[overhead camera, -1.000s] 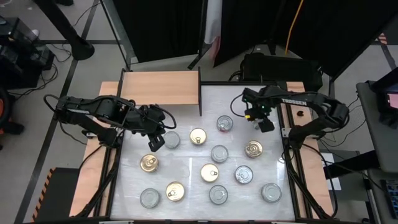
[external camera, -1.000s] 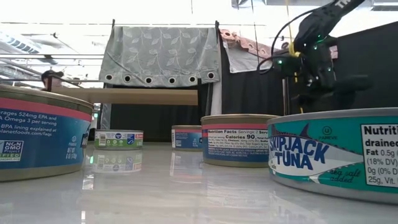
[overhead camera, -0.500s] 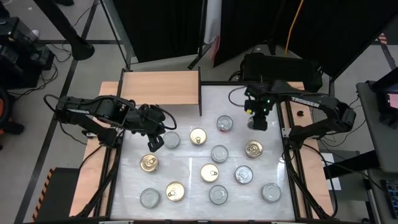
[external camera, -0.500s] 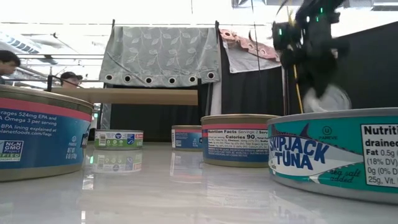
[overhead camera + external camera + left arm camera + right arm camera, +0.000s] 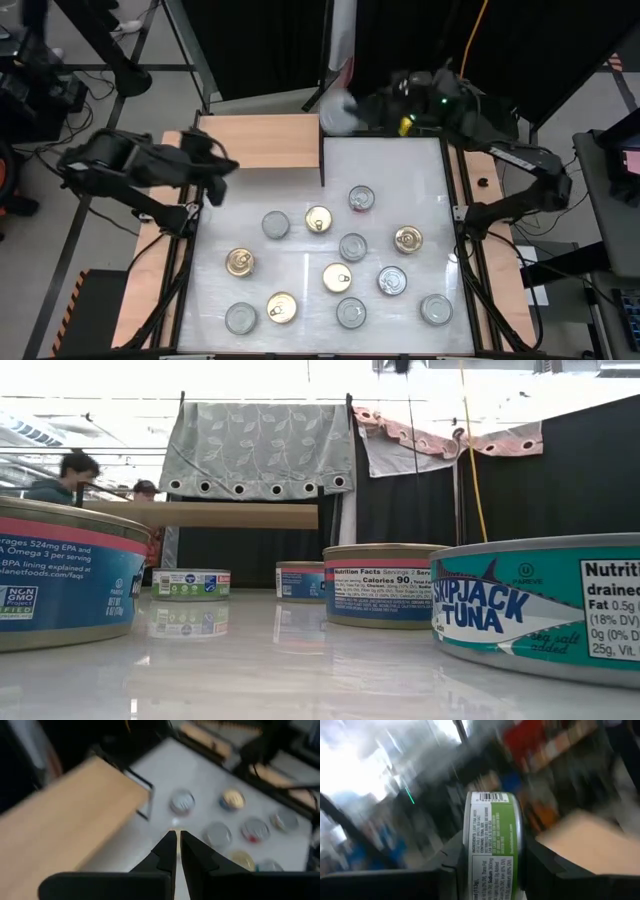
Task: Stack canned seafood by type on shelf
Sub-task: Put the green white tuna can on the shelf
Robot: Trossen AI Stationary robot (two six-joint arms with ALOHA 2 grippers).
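Observation:
My right gripper [image 5: 345, 108] is raised beyond the table's far edge, by the far right corner of the light-wood shelf [image 5: 258, 140], and is shut on a green-labelled tin [image 5: 492, 845]. My left gripper [image 5: 215, 165] hovers shut and empty over the shelf's near left corner; the left wrist view shows its fingertips [image 5: 177, 837] closed together above the shelf [image 5: 65, 820]. Several tins of canned seafood [image 5: 352, 246] stand flat on the white table [image 5: 300, 250]. Neither gripper shows in the low view. My right gripper pinches the tin between its two fingers, one on each flat end [image 5: 520, 852], so the curved label side faces the wrist camera. The fingers [image 5: 540, 865] run about level and point toward the table's far left. The tin is held with a flat end facing up, lifted clear of everything.
A silver tin [image 5: 275, 224] and a gold one [image 5: 318, 219] stand nearest the shelf, whose dark side panel [image 5: 322, 150] borders the table. Large tins [image 5: 540, 605] crowd the low view's foreground. People [image 5: 70, 475] show behind the shelf.
My right gripper has risen off the table's right side with a tin. It has swung toward the shelf's far right corner and rolled, so the tin now has a flat end facing up. My left gripper has drawn up and back, from over the tins toward the left edge and the shelf.

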